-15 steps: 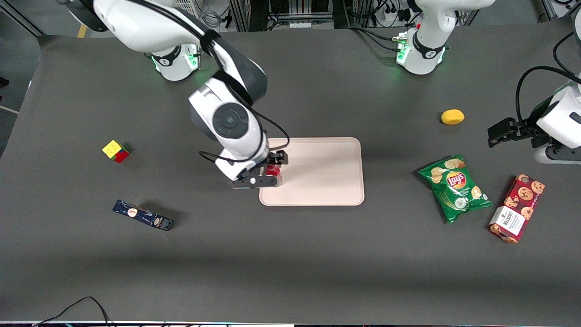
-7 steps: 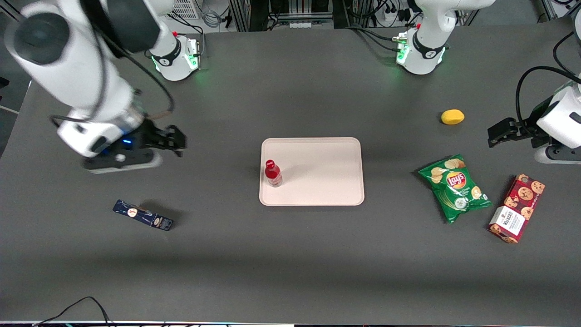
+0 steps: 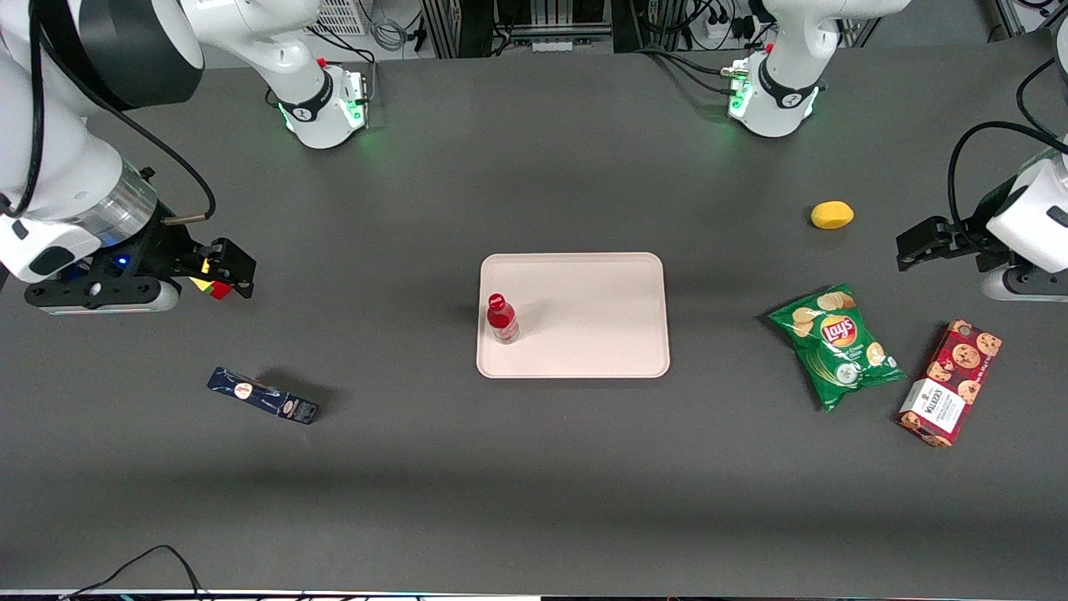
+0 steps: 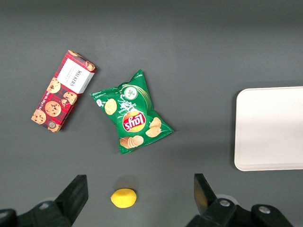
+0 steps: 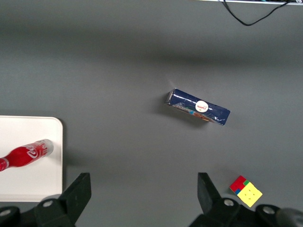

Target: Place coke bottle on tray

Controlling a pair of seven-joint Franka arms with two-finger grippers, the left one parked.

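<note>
The coke bottle (image 3: 502, 318), small and red with a red cap, stands upright on the pale pink tray (image 3: 601, 317), close to the tray's edge toward the working arm's end. It also shows in the right wrist view (image 5: 23, 155) on the tray (image 5: 33, 177). My right gripper (image 3: 229, 269) is open and empty, high above the table toward the working arm's end, well away from the tray and over a colour cube. Its fingers (image 5: 78, 191) stand wide apart over the cube.
A colour cube (image 3: 219, 288) lies partly under the gripper and shows in the right wrist view (image 5: 246, 190). A dark blue oblong box (image 3: 263, 396) lies nearer the front camera. A lemon (image 3: 832, 214), a green chip bag (image 3: 837, 344) and a cookie box (image 3: 949, 382) lie toward the parked arm's end.
The gripper let go of the coke bottle on the tray, rose, and swung away toward the working arm's end. The bottle stays upright where it was set.
</note>
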